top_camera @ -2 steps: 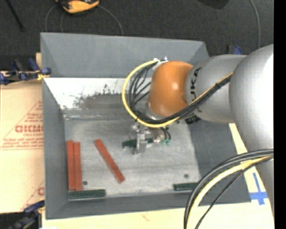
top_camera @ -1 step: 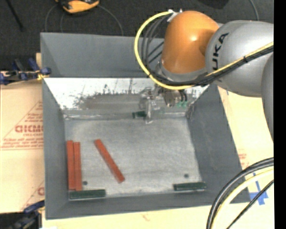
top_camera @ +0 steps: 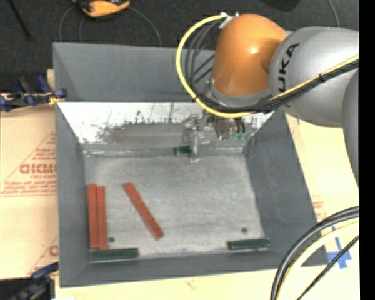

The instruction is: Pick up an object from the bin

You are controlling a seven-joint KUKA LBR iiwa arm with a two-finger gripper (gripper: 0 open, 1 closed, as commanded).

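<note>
The tool (top_camera: 197,145) is being held low against the back wall of the bin (top_camera: 281,167), under the arm's orange cover (top_camera: 247,55), which is hanging over the bin's far right side. Whether the tool is being kept apart or together cannot be told. A small dark green block (top_camera: 182,150) is lying at the foot of the back wall, just beside the tool on its left; whether it is being gripped cannot be told. A pair of red sticks (top_camera: 97,216) is lying side by side along the left wall, and a third red stick (top_camera: 142,210) is lying slantwise near them. A dark green bar (top_camera: 114,253) is lying at the front left corner and a second dark green bar (top_camera: 248,245) at the front right, both well apart from the tool.
</note>
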